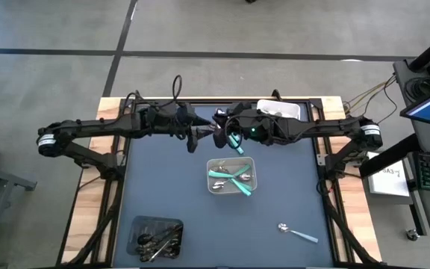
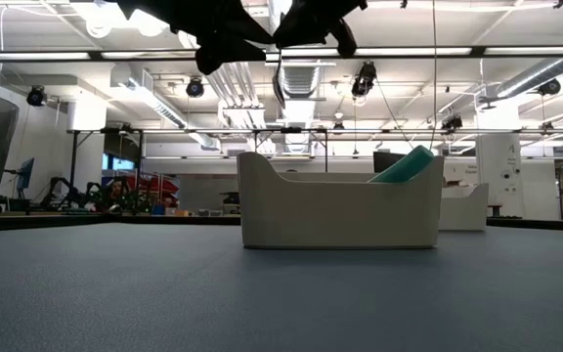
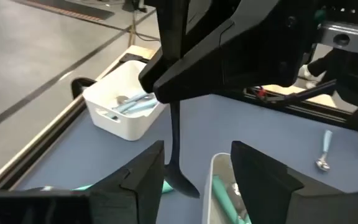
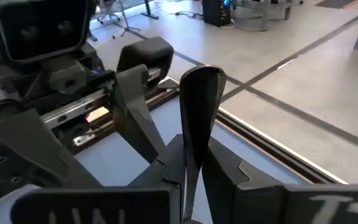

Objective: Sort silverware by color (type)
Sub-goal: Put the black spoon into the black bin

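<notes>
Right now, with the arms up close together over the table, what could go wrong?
The right gripper pinches the black spoon high above the table; a slip could drop it into the grey tray of teal pieces, not the dark tray. The open left gripper sits close by, so the two could bump.

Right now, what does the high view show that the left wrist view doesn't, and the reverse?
Only the high view: the dark tray of black pieces. Only the left wrist view: the black spoon hanging from the right hand, and pale-blue handles inside the white tray. Both: the white tray, the grey tray and the loose spoon.
</notes>
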`<action>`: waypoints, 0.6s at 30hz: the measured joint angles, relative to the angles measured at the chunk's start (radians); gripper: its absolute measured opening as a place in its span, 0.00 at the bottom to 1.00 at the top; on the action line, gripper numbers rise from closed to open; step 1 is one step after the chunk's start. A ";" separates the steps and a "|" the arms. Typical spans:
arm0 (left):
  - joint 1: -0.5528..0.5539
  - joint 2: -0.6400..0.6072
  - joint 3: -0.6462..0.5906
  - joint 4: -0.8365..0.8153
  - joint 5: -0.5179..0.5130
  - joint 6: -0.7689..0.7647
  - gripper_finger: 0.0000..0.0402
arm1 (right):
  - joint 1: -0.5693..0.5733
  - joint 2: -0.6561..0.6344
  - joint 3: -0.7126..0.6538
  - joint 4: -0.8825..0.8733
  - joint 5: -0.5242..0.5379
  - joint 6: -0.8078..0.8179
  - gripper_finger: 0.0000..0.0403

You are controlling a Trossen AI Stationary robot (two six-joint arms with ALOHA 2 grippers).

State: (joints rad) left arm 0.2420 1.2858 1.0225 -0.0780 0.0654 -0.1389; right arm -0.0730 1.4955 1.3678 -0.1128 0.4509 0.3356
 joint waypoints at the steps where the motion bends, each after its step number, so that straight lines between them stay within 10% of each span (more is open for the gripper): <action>1: 0.000 0.000 0.000 0.000 -0.008 0.002 0.43 | -0.002 0.005 0.000 0.009 -0.010 -0.010 0.07; 18: -0.002 0.006 -0.002 -0.047 -0.164 -0.012 0.32 | -0.005 0.060 0.000 0.141 -0.091 -0.058 0.07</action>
State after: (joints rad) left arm 0.2401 1.2915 1.0206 -0.1250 -0.0984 -0.1509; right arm -0.0776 1.5558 1.3678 0.0280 0.3599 0.2775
